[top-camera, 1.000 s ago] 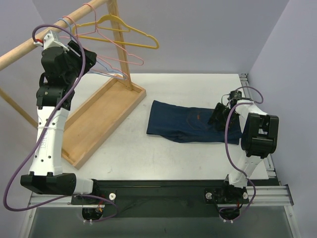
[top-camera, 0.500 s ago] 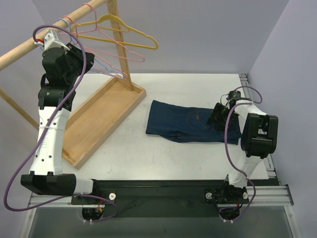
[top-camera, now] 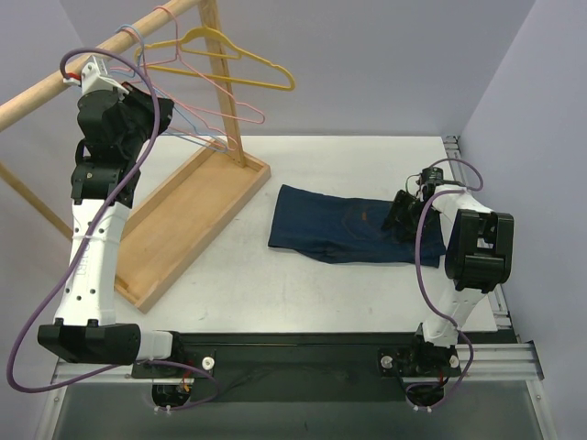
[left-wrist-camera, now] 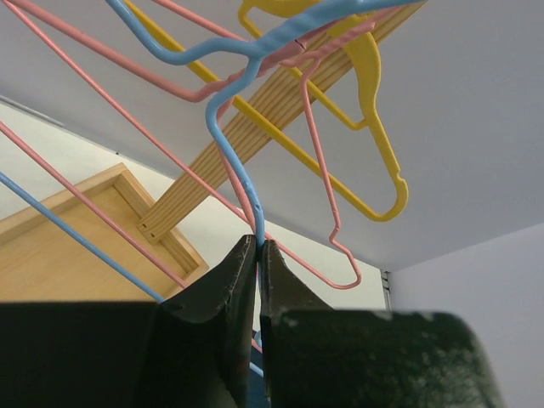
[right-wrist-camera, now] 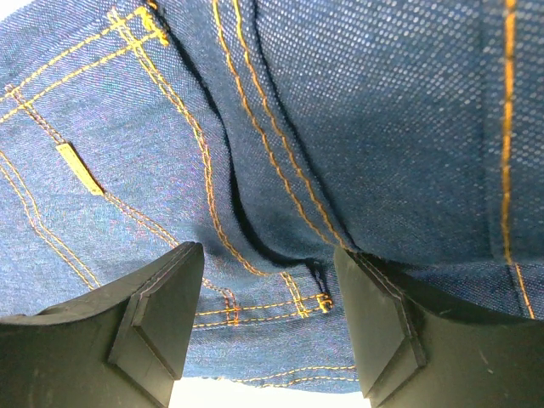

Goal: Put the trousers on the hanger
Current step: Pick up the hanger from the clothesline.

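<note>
The light-blue wire hanger point(top-camera: 213, 140) hangs from the wooden rail at the back left, among other hangers. My left gripper point(top-camera: 147, 103) is raised up to it. In the left wrist view the jaws point(left-wrist-camera: 257, 243) are shut on the hanger's blue wire point(left-wrist-camera: 234, 157) just below its neck. The trousers point(top-camera: 348, 229), dark navy jeans, lie folded flat on the table at centre right. My right gripper point(top-camera: 404, 213) sits low over their right end. It is open point(right-wrist-camera: 268, 255), its fingers either side of an orange-stitched seam in the denim point(right-wrist-camera: 340, 110).
A yellow hanger point(top-camera: 238, 69) and pink hangers point(top-camera: 234, 108) share the wooden rail point(top-camera: 55, 87). The rail's upright post point(top-camera: 225, 82) stands in a wooden tray base point(top-camera: 183, 225) at the left. Grey walls close the back and right.
My left gripper has closed on the blue hanger wire. The hangers have swayed slightly on the rail. The right arm has not moved.
</note>
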`<action>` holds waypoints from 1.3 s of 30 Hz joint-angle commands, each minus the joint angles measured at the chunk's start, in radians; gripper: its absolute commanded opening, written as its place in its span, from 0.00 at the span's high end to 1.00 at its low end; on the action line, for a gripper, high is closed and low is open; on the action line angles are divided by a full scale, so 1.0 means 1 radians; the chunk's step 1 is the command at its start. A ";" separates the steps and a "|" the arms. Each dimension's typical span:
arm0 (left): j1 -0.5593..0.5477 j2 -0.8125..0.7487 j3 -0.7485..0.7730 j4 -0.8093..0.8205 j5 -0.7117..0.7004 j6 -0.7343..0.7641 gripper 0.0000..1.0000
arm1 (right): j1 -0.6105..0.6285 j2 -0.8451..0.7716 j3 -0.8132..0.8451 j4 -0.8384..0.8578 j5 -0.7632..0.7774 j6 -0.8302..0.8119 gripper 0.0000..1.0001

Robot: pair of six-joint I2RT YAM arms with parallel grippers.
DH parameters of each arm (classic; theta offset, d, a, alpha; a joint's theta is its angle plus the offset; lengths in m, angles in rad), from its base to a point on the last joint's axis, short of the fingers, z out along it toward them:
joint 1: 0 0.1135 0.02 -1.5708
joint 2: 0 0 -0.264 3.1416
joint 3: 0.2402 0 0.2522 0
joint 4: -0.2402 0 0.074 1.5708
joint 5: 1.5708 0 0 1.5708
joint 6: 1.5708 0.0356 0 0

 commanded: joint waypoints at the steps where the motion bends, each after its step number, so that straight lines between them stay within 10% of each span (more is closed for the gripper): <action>1: 0.018 -0.019 0.015 0.132 0.031 0.024 0.98 | 0.020 0.002 -0.045 -0.041 -0.013 -0.009 0.36; 22: 0.012 -0.212 -0.209 0.268 0.101 0.074 1.00 | 0.020 -0.026 -0.031 -0.056 -0.008 -0.010 0.36; 39: -0.135 -0.546 -0.487 -0.075 0.040 0.039 1.00 | 0.062 -0.323 0.053 -0.157 0.061 0.002 0.36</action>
